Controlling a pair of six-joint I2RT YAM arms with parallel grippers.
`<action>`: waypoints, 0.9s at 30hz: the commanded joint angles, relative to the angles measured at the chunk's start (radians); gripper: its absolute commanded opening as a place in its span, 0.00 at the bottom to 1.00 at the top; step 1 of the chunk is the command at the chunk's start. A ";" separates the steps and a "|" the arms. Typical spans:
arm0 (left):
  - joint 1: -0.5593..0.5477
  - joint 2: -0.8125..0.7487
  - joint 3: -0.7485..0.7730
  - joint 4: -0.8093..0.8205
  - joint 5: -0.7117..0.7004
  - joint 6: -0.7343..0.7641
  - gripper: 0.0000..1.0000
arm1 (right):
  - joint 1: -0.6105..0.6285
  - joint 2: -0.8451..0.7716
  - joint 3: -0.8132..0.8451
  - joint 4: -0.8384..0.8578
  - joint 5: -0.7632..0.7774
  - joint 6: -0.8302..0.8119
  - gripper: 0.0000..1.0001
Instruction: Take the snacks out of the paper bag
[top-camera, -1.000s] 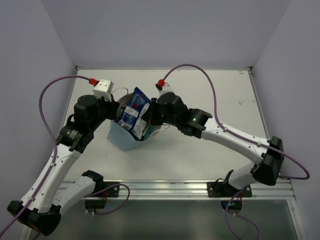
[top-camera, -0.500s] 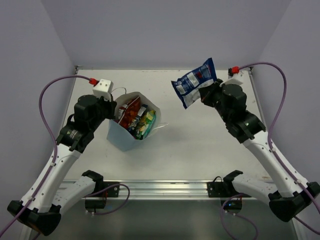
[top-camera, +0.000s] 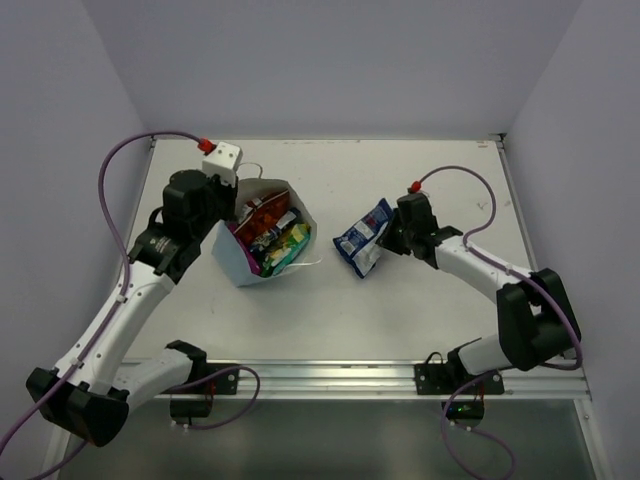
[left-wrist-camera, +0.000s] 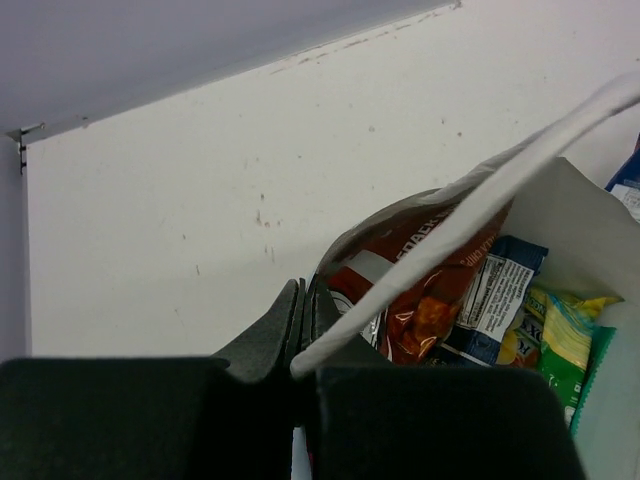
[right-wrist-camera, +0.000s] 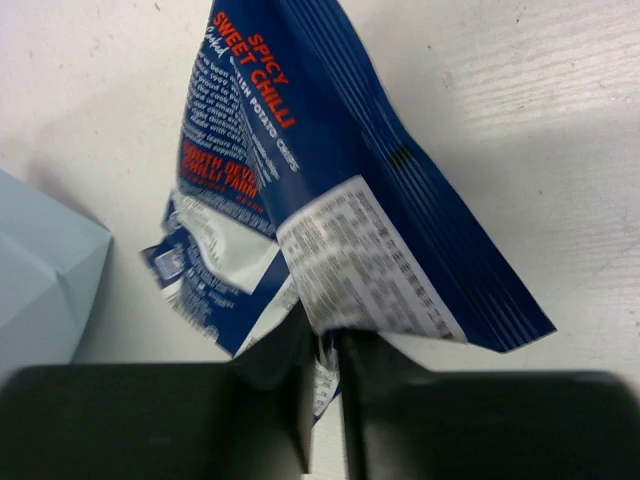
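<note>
Top external: right end effector (top-camera: 388, 237) pinching blue-white packet (top-camera: 362, 238) near paper bag (top-camera: 238, 268); left end effector (top-camera: 226, 203) clamping bag rim.

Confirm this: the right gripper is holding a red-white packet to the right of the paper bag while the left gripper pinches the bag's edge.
One detail is wrong. The right gripper holds a blue-white packet, not a red-white one; the right wrist view shows its blue foil and white label. The rest stands: it is to the right of the paper bag, and the left gripper pinches the bag's edge.
</note>
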 joint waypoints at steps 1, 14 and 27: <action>-0.003 0.016 0.082 0.223 -0.021 0.092 0.00 | -0.004 -0.022 -0.007 0.102 -0.039 -0.023 0.22; -0.003 -0.104 -0.036 0.181 0.194 0.097 0.00 | 0.319 -0.271 0.300 -0.242 0.195 -0.305 0.84; -0.005 -0.111 -0.051 0.142 0.183 -0.036 0.00 | 0.738 -0.047 0.644 -0.299 0.318 -0.100 0.79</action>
